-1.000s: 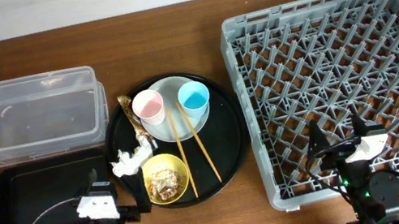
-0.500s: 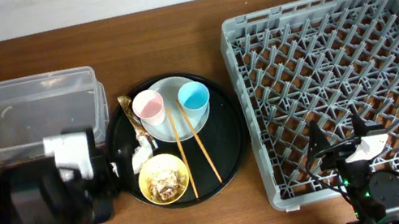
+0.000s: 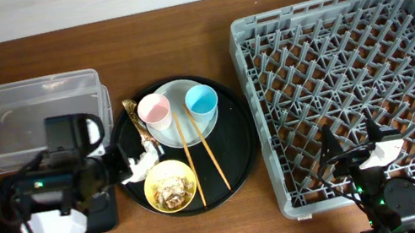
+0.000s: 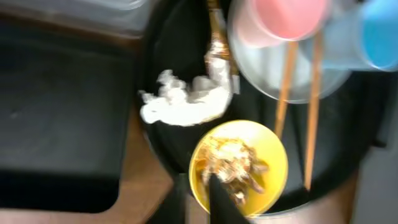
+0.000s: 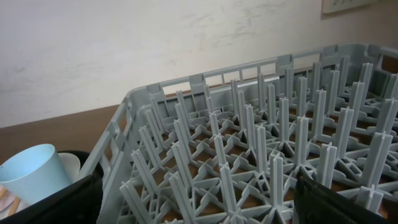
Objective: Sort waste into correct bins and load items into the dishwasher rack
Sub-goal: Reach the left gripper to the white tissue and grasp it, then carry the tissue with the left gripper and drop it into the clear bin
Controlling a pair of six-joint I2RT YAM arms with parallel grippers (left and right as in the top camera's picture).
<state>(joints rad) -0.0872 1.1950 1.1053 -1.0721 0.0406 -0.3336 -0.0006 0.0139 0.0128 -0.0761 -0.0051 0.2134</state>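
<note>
At 9 o'clock on the round tray (image 3: 233,142), the tissue (image 3: 138,163) is lying beside the left gripper (image 3: 115,161), which is nearly shut; the right gripper (image 3: 353,142) is sitting spread open at 6 o'clock of the rack (image 3: 333,51).

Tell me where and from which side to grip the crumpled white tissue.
I would pinch the crumpled tissue across its bulky middle, coming down from above: it lies low on the round black tray, with the yellow bowl and gold wrapper close beside it.

Grey rack (image 5: 249,127), blue cup (image 5: 31,174) beside
</note>
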